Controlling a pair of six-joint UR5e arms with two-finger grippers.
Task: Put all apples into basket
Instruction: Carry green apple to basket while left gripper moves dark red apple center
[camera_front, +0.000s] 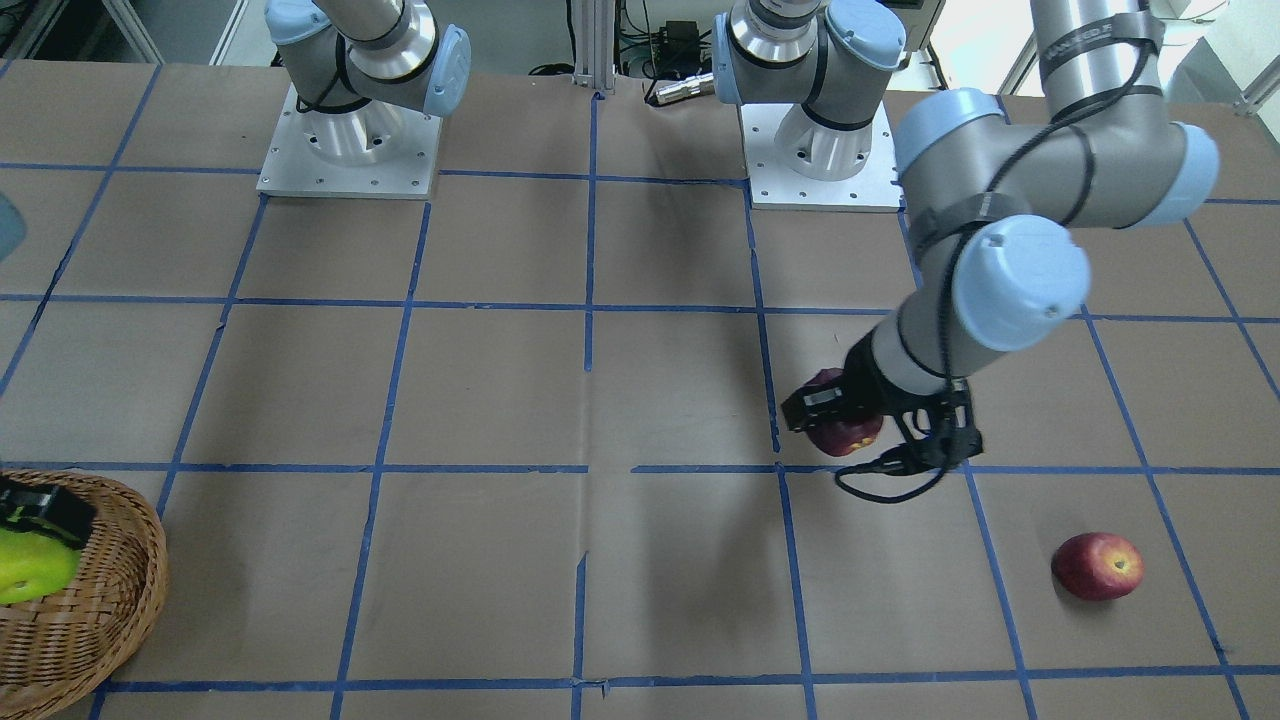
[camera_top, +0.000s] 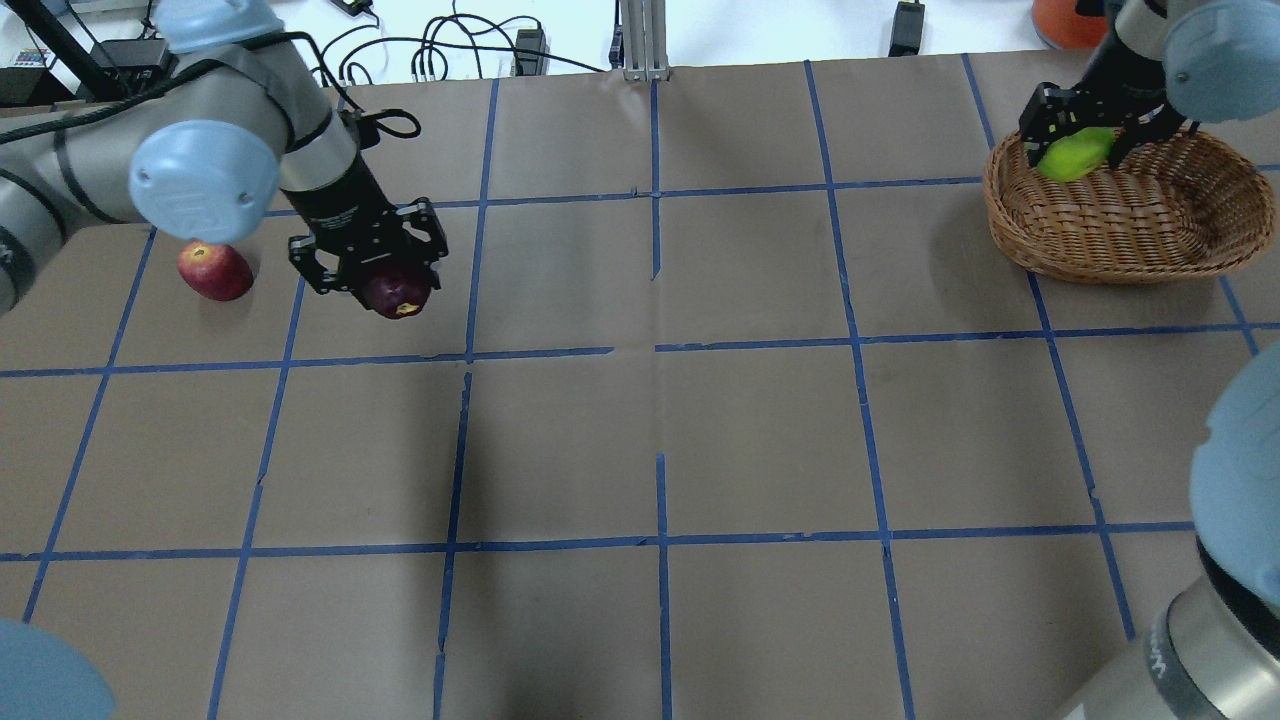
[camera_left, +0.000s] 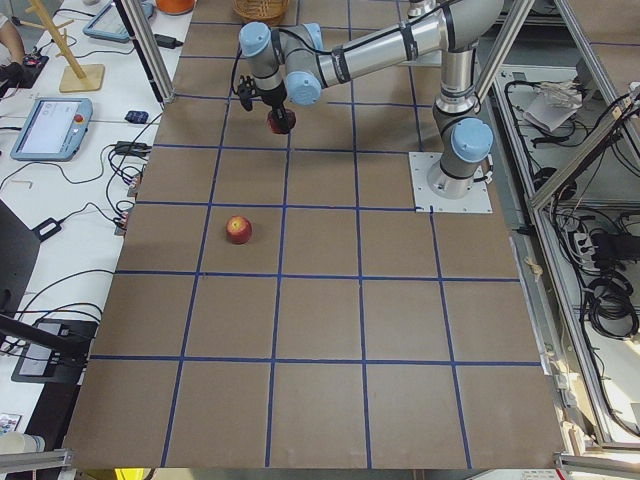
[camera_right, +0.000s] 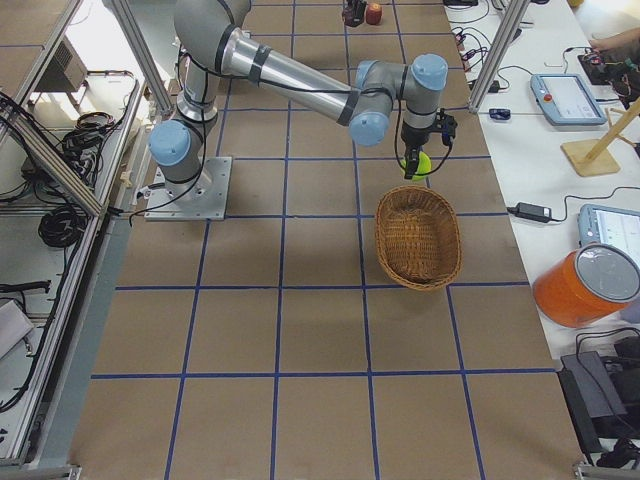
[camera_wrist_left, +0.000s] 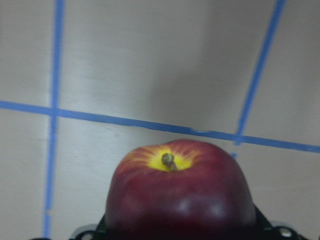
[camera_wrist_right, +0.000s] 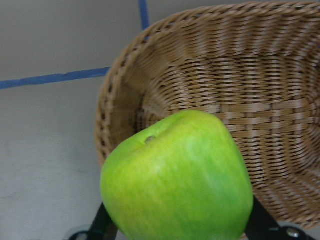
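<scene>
My left gripper (camera_top: 385, 285) is shut on the dark maroon apple (camera_top: 397, 292) and holds it above the table; that apple fills the left wrist view (camera_wrist_left: 180, 195), with a yellow stem dimple. The red apple (camera_top: 214, 271) lies on the table to the right of it in the front view (camera_front: 1097, 565). My right gripper (camera_top: 1085, 135) is shut on the yellow-green apple (camera_top: 1075, 154) over the far left rim of the wicker basket (camera_top: 1130, 225). The right wrist view shows the green apple (camera_wrist_right: 177, 177) above the basket's edge (camera_wrist_right: 120, 95).
The table is brown with a blue tape grid. Both arm bases (camera_front: 350, 150) stand at the robot's edge. An orange container (camera_right: 585, 285) and tablets (camera_right: 565, 95) sit on the bench beyond the table's far edge.
</scene>
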